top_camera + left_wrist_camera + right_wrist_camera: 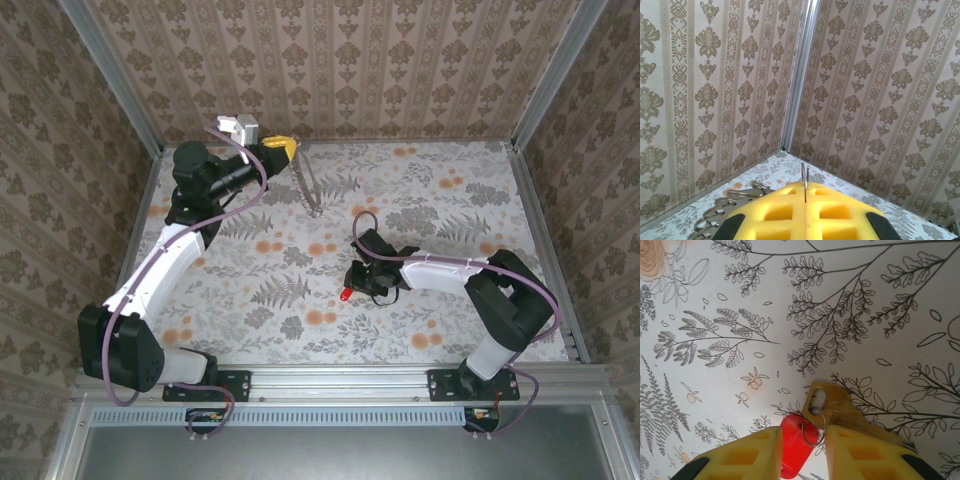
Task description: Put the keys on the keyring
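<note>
**A:** Where are the keys [826, 405]?

**B:** Flat on the desk [450, 300], a little right of its middle. There's a brass one, joined by a small split ring [816, 434] to a red tag [793, 450].

**A:** And the right gripper [802, 436]?

**B:** Right over the tag. Its jaws are spread a little, one yellow finger on either side of the tag. A pale strip of desk shows between the tag and the finger on the key's side, so there's no pinch on it.

**A:** The keyring [312, 188]?

**B:** Well apart from the keys, up over the back of the desk, a little left of its middle. It dangles as a thin chain from the left gripper [805, 190] (raised off the desk, close to the patterned walls [350, 60]).

**A:** How are those jaws?

**B:** Pressed together on it. From the left wrist, a thin wire loop of the keyring stands up out of the seam between the fingers, and the chain links bunch just beside them.
</note>
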Controlling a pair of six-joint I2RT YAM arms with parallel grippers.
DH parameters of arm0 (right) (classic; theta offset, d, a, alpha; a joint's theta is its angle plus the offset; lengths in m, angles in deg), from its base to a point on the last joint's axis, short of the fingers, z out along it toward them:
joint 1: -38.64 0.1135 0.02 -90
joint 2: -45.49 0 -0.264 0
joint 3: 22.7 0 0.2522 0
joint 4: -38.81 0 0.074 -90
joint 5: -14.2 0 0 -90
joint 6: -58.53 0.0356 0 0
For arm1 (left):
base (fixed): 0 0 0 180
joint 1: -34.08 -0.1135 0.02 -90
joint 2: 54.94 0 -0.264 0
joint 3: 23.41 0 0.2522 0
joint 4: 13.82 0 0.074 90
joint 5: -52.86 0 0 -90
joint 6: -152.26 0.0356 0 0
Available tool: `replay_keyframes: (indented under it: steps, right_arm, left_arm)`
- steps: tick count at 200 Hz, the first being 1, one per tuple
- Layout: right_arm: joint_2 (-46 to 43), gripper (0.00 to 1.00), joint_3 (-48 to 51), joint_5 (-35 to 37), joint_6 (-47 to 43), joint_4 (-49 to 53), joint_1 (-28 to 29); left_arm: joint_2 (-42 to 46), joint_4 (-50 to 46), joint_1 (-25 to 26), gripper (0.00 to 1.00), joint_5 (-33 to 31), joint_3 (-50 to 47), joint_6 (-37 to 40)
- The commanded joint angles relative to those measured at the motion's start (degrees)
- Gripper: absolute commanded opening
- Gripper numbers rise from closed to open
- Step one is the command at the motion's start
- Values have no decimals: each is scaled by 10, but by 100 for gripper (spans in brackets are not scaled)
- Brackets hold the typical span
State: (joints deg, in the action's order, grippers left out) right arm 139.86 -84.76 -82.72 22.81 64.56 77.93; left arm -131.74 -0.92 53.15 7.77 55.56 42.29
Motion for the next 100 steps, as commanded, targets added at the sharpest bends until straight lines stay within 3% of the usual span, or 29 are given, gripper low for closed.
replay_keyframes:
  steps: [1,69,100]
  right_arm:
    - [7,28,-13,-8,5,1,2]
    - [5,14,-6,-5,1,4,0]
    - [-1,2,-4,-8,-1,6,-2]
  left_arm:
    - [0,38,0,0,-2,-3,-8]
    - [-2,44,0,0,-1,-5,-12]
    - [-2,45,0,0,0,-5,-14]
